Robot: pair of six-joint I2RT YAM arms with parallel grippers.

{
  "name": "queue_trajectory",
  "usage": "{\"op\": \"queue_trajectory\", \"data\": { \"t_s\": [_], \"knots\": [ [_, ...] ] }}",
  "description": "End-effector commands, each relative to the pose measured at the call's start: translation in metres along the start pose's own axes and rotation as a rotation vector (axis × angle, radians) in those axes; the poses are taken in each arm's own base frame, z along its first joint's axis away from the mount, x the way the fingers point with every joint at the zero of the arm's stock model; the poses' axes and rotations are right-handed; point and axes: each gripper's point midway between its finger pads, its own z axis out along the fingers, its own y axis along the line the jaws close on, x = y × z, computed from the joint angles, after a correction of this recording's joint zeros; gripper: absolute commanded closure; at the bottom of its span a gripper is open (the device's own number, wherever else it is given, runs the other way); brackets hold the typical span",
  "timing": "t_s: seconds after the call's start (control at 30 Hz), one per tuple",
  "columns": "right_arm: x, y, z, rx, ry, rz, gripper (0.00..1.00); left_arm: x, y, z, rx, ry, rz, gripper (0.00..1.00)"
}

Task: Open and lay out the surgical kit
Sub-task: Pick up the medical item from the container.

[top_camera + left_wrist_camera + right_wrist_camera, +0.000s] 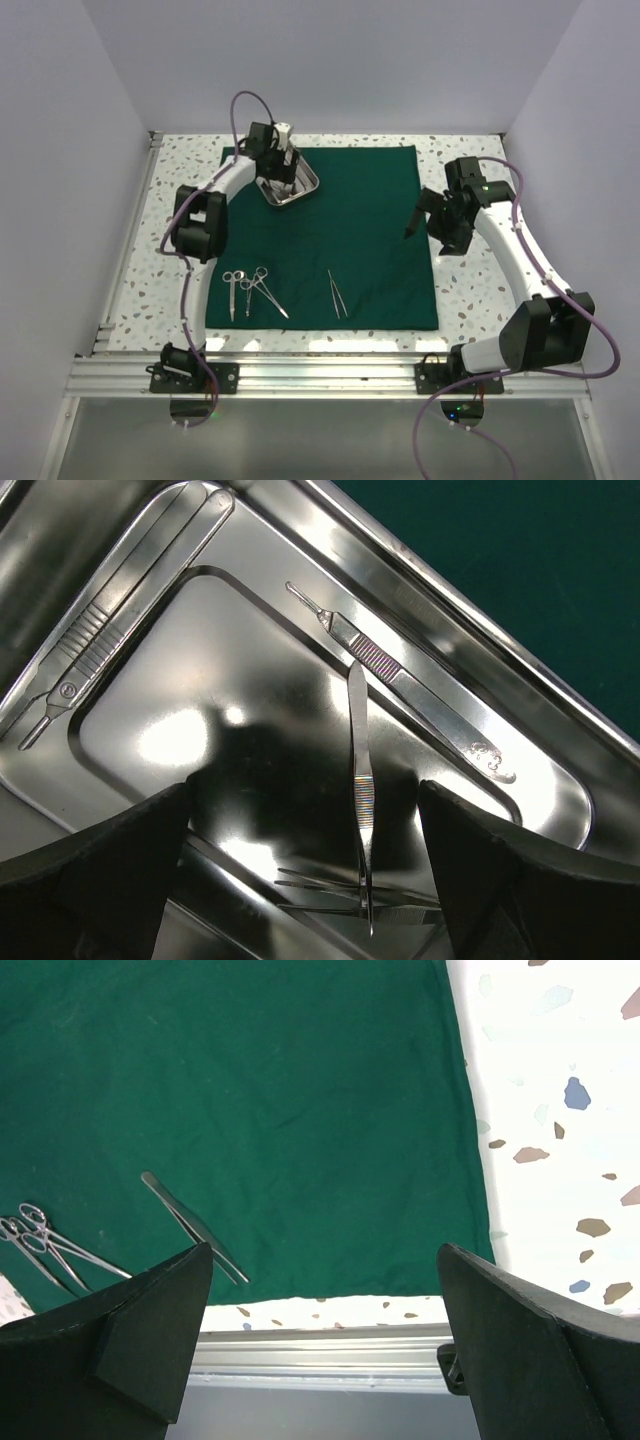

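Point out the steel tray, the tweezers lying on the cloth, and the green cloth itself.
steel tray (450, 630), left wrist view, its sloping side wall.
tweezers on the cloth (337, 294), top external view, midway along their length.
green cloth (375, 215), top external view, a bare patch near its middle.

Counter: white stone-look surface (470, 290) flecked with brown, grey and blue chips, walled in by pale panels at the far side, left and right.
Edging: an aluminium rail (330, 372) runs along the near edge, and a second rail follows the left edge.
Lying directly on it: one dark green cloth (360, 230), spread flat and roughly square, with faint creases.
Cloth placement: about central; its sides run nearly parallel to the counter edges.
Bare margins: wider speckled strips left and right, a narrow strip at the far side, and a thin strip between the cloth's near hem and the rail.
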Motion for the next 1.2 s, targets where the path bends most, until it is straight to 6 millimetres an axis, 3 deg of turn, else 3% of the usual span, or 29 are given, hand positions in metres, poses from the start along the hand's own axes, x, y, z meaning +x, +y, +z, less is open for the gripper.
{"op": "queue_trajectory", "data": {
  "t_s": [0.0,0.07,0.23,0.33,0.4,0.43,0.53,0.63,0.7,0.73,0.77,0.83,0.97,1.07,1.17],
  "knots": [
    [-0.01,0.006,-0.006,-0.022,-0.033,0.0,0.01,0.009,0.017,-0.012,-0.066,0.023,0.012,0.01],
    [-0.011,0.005,-0.007,-0.02,-0.036,-0.001,0.01,0.014,0.015,-0.008,-0.052,0.038,0.01,0.09],
    [-0.013,0.005,-0.007,-0.022,-0.036,0.001,0.01,0.017,0.009,0.001,-0.025,0.051,0.012,0.63],
    [-0.014,0.005,-0.008,-0.021,-0.041,0.002,0.01,0.015,0.006,0.002,-0.02,0.059,0.015,0.74],
    [-0.014,0.005,-0.008,-0.023,-0.042,0.002,0.01,0.017,0.003,0.004,-0.017,0.067,0.023,0.95],
    [-0.014,0.004,-0.007,-0.023,-0.04,0.003,0.01,0.017,0.002,0.004,-0.014,0.067,0.026,1.0],
    [-0.012,0.004,-0.006,-0.027,-0.035,0.002,0.01,0.015,0.002,0.004,-0.025,0.063,0.024,1.0],
    [-0.011,0.004,-0.005,-0.037,-0.035,0.01,0.01,-0.008,0.006,-0.001,-0.056,-0.004,-0.005,1.0],
    [-0.009,0.006,-0.006,-0.047,-0.032,0.013,0.01,-0.033,0.013,-0.013,-0.098,-0.082,-0.052,1.0],
    [-0.009,0.006,-0.006,-0.048,-0.033,0.014,0.01,-0.065,0.014,-0.029,-0.107,-0.189,-0.081,1.0],
    [-0.01,0.006,-0.006,-0.051,-0.035,0.014,0.01,-0.07,0.018,-0.033,-0.126,-0.221,-0.103,1.0],
    [-0.01,0.007,-0.008,-0.055,-0.04,0.013,0.01,-0.106,0.024,-0.055,-0.148,-0.355,-0.156,1.0],
    [-0.01,0.008,-0.012,-0.062,-0.051,0.006,0.01,-0.149,0.027,-0.082,-0.157,-0.5,-0.196,1.0],
    [-0.009,0.008,-0.016,-0.07,-0.059,0.002,0.01,-0.17,0.021,-0.103,-0.129,-0.539,-0.192,1.0],
    [-0.008,0.008,-0.02,-0.079,-0.066,-0.002,0.01,-0.174,0.01,-0.126,-0.091,-0.53,-0.182,1.0]
  ]
}}
